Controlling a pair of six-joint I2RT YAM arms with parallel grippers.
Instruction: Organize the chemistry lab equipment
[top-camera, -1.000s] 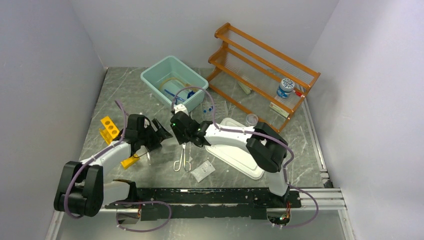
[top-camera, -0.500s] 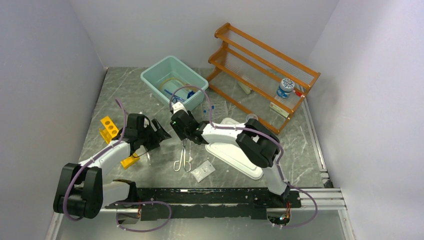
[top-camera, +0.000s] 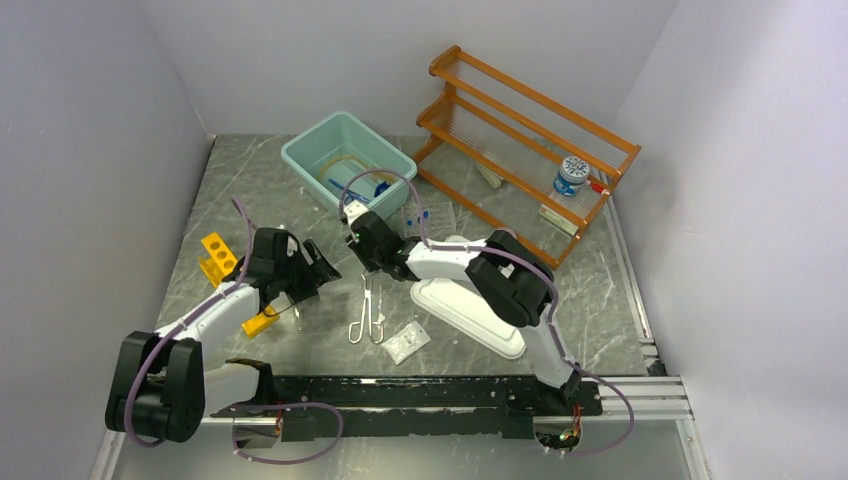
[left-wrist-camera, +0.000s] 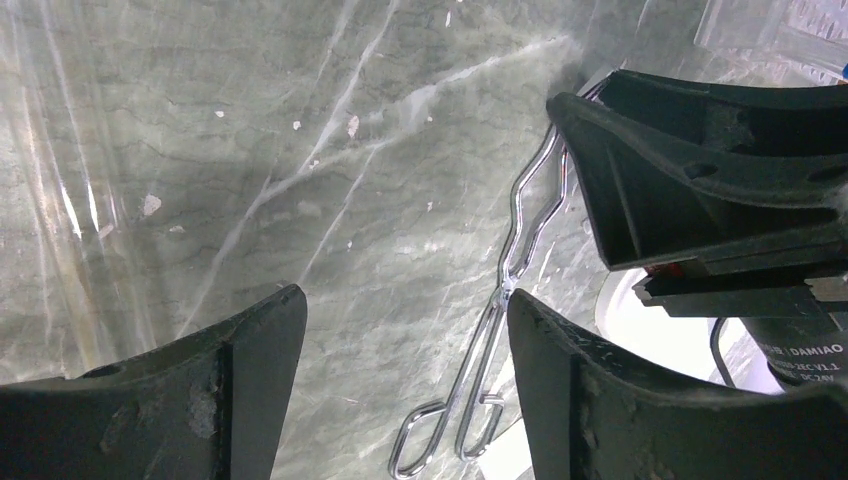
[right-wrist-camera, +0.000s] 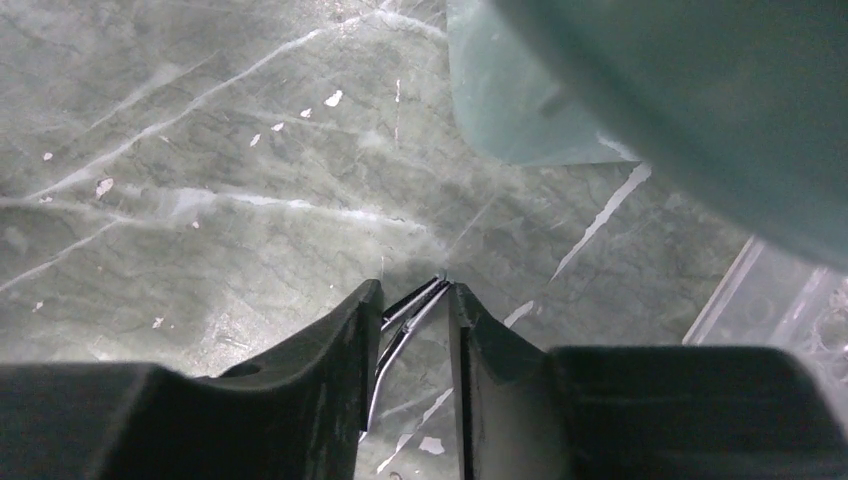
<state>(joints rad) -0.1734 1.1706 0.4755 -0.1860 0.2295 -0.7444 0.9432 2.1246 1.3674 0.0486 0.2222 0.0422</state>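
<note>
So the right gripper (right-wrist-camera: 412, 300) is reaching down low over the tabletop (top-camera: 310, 345) and its fingers are sitting narrow, one on either side of the tip end of the metal tongs (top-camera: 366, 312). From the wrist view both wire prongs are running through the slim gap and the fingers are still closing around them, so I'm reading it as going for a pinch on the tongs, not holding them yet. The tongs themselves are lying flat on the stone.

Guessing it's going for the tip end because squeezing both prongs together there would stop them from splaying, and that end is the one facing the teal bin (top-camera: 310, 133), which is sitting just beyond.

The long axis is running roughly straight away from the arm bases. The ring handles are pointing back at the near edge, the tips are pointing toward the bin, and there's a slight kink around the pivot.

The left gripper (left-wrist-camera: 400, 310) is hanging off to the side with its fingers spread wide and nothing between them. It's looking across at the tongs from well apart, probably waiting its turn and staying out of the way.
</note>
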